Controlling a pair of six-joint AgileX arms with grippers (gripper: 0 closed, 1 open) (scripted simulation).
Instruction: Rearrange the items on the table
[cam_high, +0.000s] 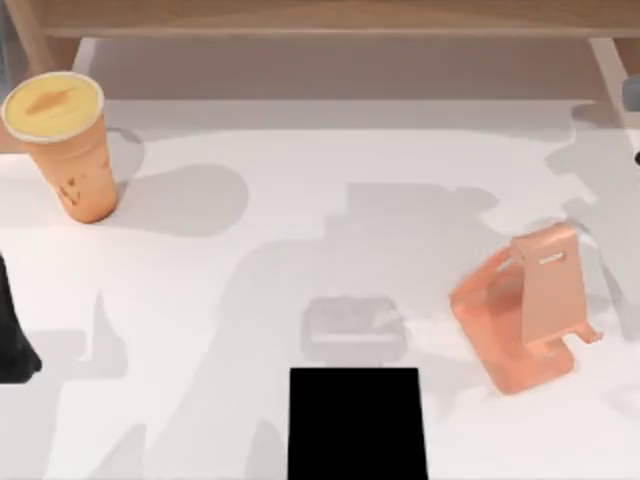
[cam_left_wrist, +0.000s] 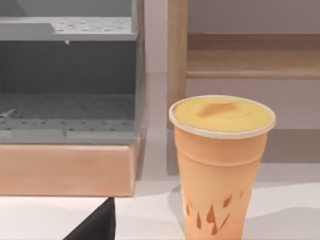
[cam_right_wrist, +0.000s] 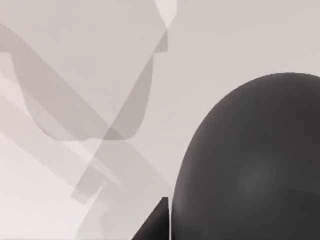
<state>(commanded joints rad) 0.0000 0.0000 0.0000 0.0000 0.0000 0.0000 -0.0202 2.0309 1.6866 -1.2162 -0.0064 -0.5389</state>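
With the left end effector (cam_left_wrist: 95, 225) low beside the upright cup (cam_left_wrist: 220, 165), probably lining up a grasp, and the right end effector (cam_right_wrist: 155, 222) holding the mouse (cam_right_wrist: 250, 165) up off the desk (cam_high: 250, 300), I cannot tell the left one's finger state.

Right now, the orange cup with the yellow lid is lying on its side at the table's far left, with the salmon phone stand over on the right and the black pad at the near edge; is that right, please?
Not quite: the orange cup stands upright, lid on top, as the left wrist view shows. The rest holds: it is at the table's far left, the phone stand on the right, the black pad at the near edge.
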